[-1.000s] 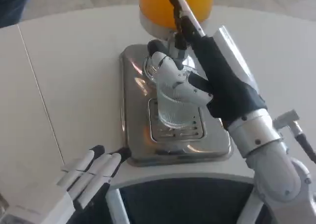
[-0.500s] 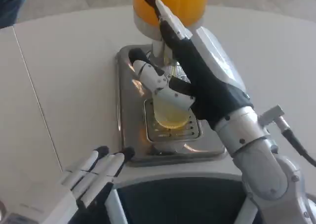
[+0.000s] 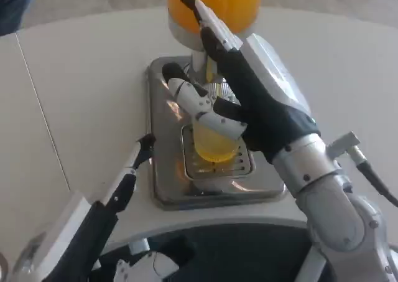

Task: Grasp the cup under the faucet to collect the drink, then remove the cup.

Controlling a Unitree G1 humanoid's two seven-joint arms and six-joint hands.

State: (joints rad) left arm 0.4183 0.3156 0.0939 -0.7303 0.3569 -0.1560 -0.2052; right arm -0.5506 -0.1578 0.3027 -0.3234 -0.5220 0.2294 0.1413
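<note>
Cup filling under the faucet, left hand on the move

The right hand (image 3: pixel 261 101) has its fingers (image 3: pixel 205 104) spread open above the clear cup (image 3: pixel 214 142), which stands on the grille of the steel drip tray (image 3: pixel 163 170) right beneath the faucet (image 3: pixel 208 76) of the orange drink dispenser (image 3: pixel 214 5). A second ago the cup looked clear; now its lower part glows yellow, so I'd say drink is coming in and the collecting step is under way, with lifting the cup away not yet done. Meanwhile the left hand (image 3: pixel 102 210) has turned and risen from the near edge of the white worktop (image 3: pixel 87 89); one finger points toward the tray's near-left corner, holding nothing, fingers uncurled.
</note>
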